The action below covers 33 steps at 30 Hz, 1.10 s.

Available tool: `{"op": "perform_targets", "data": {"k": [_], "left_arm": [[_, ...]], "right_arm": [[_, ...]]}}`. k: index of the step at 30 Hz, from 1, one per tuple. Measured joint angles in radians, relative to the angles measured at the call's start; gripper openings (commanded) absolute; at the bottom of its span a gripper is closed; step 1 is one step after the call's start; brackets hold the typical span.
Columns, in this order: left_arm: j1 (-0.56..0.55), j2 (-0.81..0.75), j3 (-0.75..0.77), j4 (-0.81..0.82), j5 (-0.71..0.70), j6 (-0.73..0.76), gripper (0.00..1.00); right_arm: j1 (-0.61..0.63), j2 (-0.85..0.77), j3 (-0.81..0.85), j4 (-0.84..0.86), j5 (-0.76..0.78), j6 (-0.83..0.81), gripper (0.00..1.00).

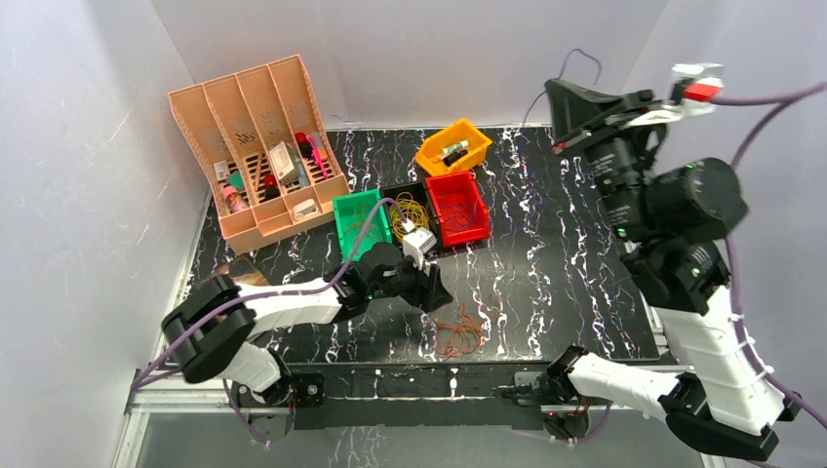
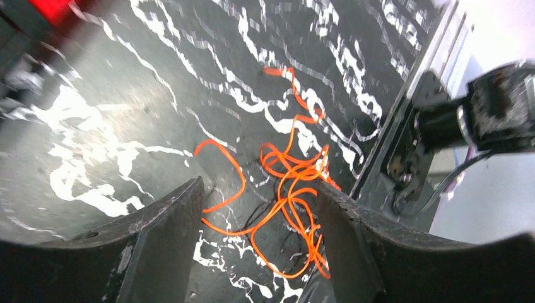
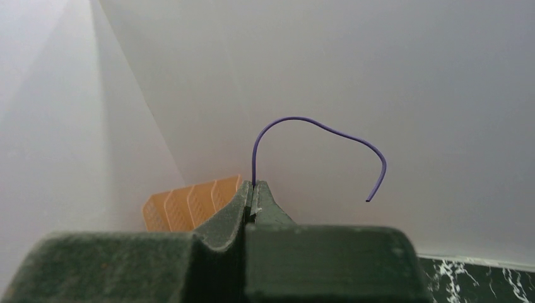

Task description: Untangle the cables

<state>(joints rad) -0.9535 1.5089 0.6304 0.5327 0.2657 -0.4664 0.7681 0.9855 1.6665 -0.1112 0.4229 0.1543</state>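
A tangle of orange cables (image 1: 458,331) lies on the black marbled table near the front edge, and it also shows in the left wrist view (image 2: 290,177). My left gripper (image 1: 429,292) is open just above and left of the tangle. In the left wrist view my left gripper (image 2: 258,184) has its jaws apart, with orange loops lying between and below them, untouched. More yellow cables (image 1: 410,210) sit in a black bin. My right gripper (image 1: 556,90) is raised high at the back right. In the right wrist view it (image 3: 254,185) is shut on a thin purple wire (image 3: 315,123).
A green bin (image 1: 359,222), a red bin (image 1: 456,208) and a yellow bin (image 1: 453,146) stand mid-table. A peach desk organiser (image 1: 258,146) with small items stands at the back left. White walls enclose the table. The arm bases and a metal rail (image 2: 404,126) line the near edge.
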Motion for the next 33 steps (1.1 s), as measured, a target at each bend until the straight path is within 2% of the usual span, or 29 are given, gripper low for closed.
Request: {"op": "perform_targets", "data": {"k": [3, 8, 14, 19, 24, 33], "left_arm": [[0.000, -0.117, 0.040, -0.119, -0.087, 0.050, 0.68], [0.001, -0.228, 0.146, -0.312, -0.229, 0.166, 0.70], [0.001, -0.350, 0.156, -0.503, -0.378, 0.251, 0.77], [0.002, -0.396, 0.167, -0.633, -0.505, 0.265, 0.77], [0.002, -0.415, 0.170, -0.714, -0.576, 0.263, 0.77], [0.002, -0.469, 0.170, -0.781, -0.624, 0.253, 0.78]], "right_arm": [[0.000, 0.029, -0.034, -0.025, 0.002, -0.006, 0.00], [0.000, 0.093, -0.080, -0.071, 0.029, -0.011, 0.00], [-0.001, 0.192, -0.098, -0.119, 0.064, -0.024, 0.00], [-0.020, 0.270, -0.105, -0.123, 0.068, -0.030, 0.00], [-0.063, 0.357, -0.103, -0.123, 0.048, -0.029, 0.00], [-0.174, 0.433, -0.098, -0.123, -0.029, -0.016, 0.00]]}}
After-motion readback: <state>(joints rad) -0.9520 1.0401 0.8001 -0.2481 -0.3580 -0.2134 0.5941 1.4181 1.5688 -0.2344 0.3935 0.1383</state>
